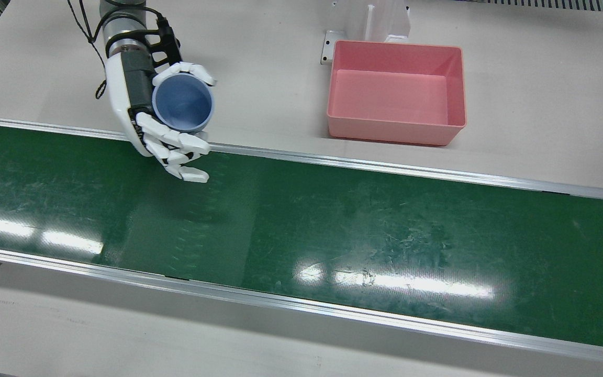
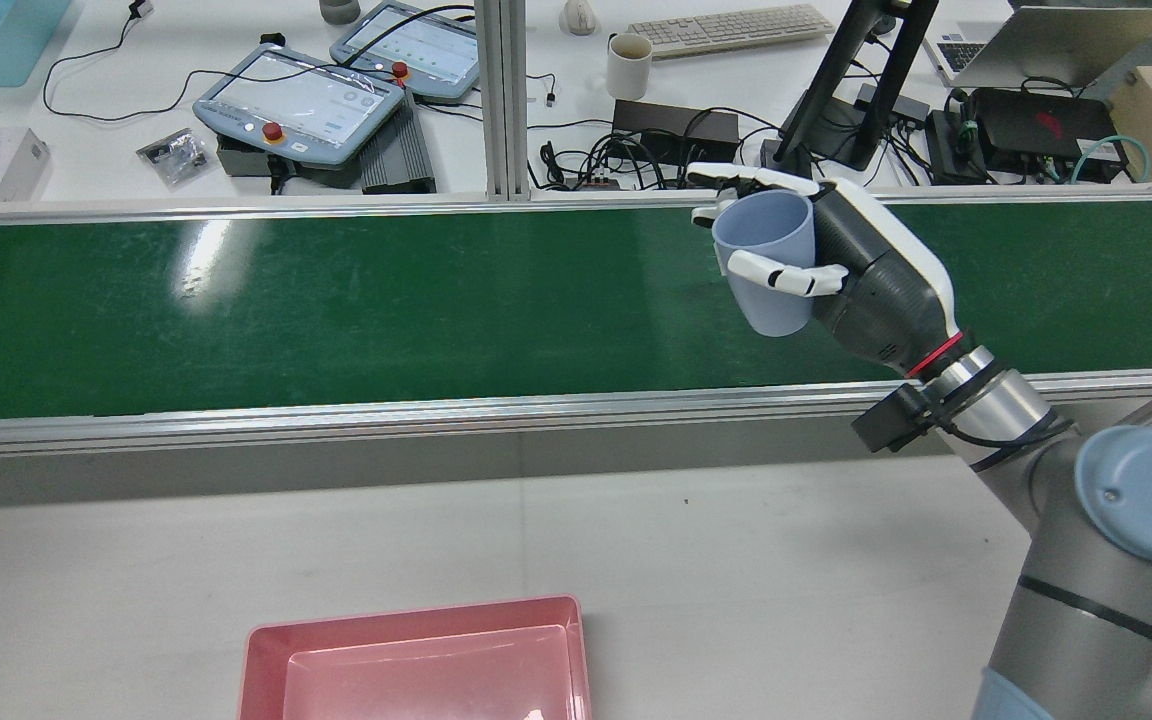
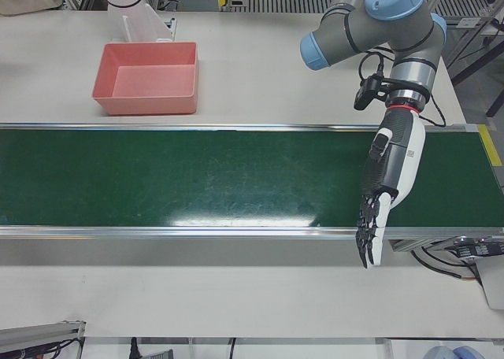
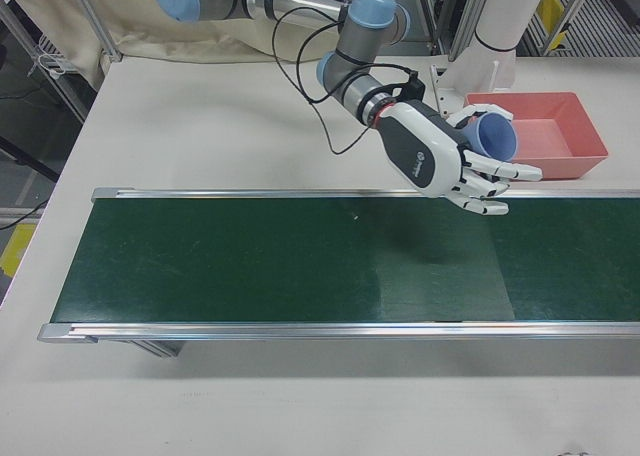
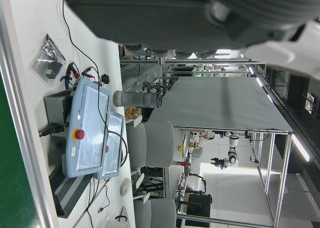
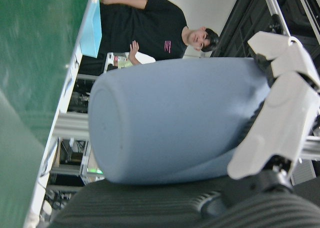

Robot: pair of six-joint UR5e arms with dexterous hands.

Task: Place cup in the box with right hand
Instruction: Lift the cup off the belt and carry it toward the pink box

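blue cup (image 1: 183, 103): one, sitting upright in the right hand, lifted above the belt's far edge, mouth facing up.
right hand (image 1: 163, 125): one, fingers wrapping around the cup's wall.
pink box (image 1: 397, 92): one, resting on the table, well apart from the cup.
green belt (image 1: 333, 220): one, lying bare.
left hand (image 3: 383, 190): one, hanging over the belt, fingers stretching out straight, gripping nothing.
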